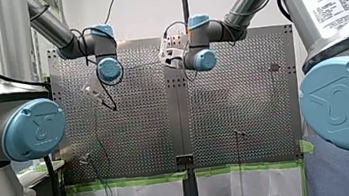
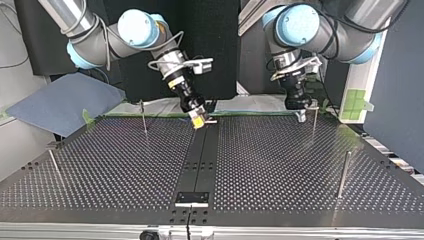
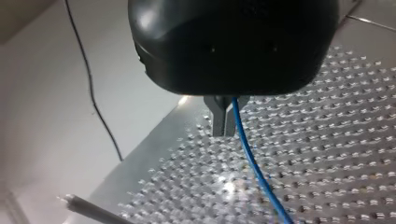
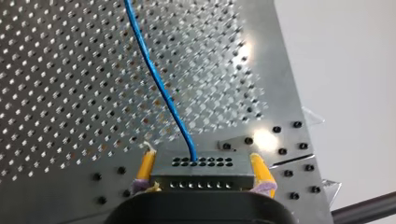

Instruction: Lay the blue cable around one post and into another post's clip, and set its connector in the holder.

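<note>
In the right wrist view my right gripper [image 4: 201, 161] has its yellow pads [image 4: 146, 164] clamped on either side of the black connector [image 4: 203, 171]. The blue cable [image 4: 159, 86] leaves the connector's top face and runs off over the perforated table [image 4: 60, 93]. In the left wrist view my left gripper [image 3: 223, 128] shows its metal fingers drawn together with the cable running hard against them. I judge it pinched there, though the contact itself is hidden. A slim post [image 3: 93, 212] lies ahead of the gripper, off to one side. In the top view both grippers are raised high at the table's far edge. The right one is over the far end of the dark centre strip [image 2: 200, 160], and the left one is just beside the far post [image 2: 314, 122] at the view's right. The cable between them is too thin to make out. A small black block at the strip's near end is, I think, the holder [image 2: 191, 198]. In the front view the cable shows as a faint line between the two wrists. As far as I can see no routing is done yet, so I judge the step in hand to be the wrap around that first post. I would hold the span lightly taut, sweep the left gripper low around the post, and let the right follow without twisting the connector.
</note>
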